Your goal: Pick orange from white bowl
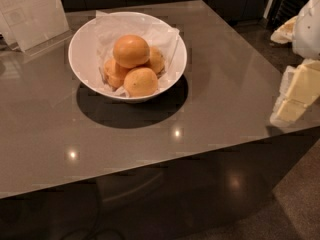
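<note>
A white bowl [80, 59] lined with crumpled white paper [162, 36] is set on the glossy grey desk [225, 79]. Four oranges are piled inside it: the top orange [131, 50] is rested on the others, and the front orange [141, 81] is placed nearest the bowl's near rim. A clear sign holder [32, 11] is stood behind and left of the bowl. The gripper [296, 95] is seen well to the right of the bowl, beyond the desk's edge; it is open.
</note>
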### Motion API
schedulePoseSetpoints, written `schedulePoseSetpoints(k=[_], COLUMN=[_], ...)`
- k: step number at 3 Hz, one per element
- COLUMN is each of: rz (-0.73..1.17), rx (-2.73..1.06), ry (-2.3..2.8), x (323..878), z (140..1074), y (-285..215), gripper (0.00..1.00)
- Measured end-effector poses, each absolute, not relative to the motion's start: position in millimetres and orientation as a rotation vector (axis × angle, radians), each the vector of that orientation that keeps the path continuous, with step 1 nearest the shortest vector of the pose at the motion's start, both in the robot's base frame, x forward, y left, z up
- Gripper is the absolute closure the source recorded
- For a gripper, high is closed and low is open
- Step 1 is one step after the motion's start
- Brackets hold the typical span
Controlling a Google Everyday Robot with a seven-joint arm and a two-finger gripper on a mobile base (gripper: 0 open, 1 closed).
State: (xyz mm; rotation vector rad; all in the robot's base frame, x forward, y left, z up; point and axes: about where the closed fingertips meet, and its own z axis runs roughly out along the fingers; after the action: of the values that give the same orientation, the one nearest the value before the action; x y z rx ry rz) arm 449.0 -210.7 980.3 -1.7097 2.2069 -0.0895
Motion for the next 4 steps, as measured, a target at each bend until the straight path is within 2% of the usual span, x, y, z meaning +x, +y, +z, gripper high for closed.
schedulePoseSetpoints(k=[2, 4], rz=[0.079, 0.133], rx=[-1.788, -1.809], ry=[1.975, 1.91], x=[516.0, 527.7], z=[999.9, 997.9], y=[-140.3, -123.3], gripper=[0.0, 0.0])
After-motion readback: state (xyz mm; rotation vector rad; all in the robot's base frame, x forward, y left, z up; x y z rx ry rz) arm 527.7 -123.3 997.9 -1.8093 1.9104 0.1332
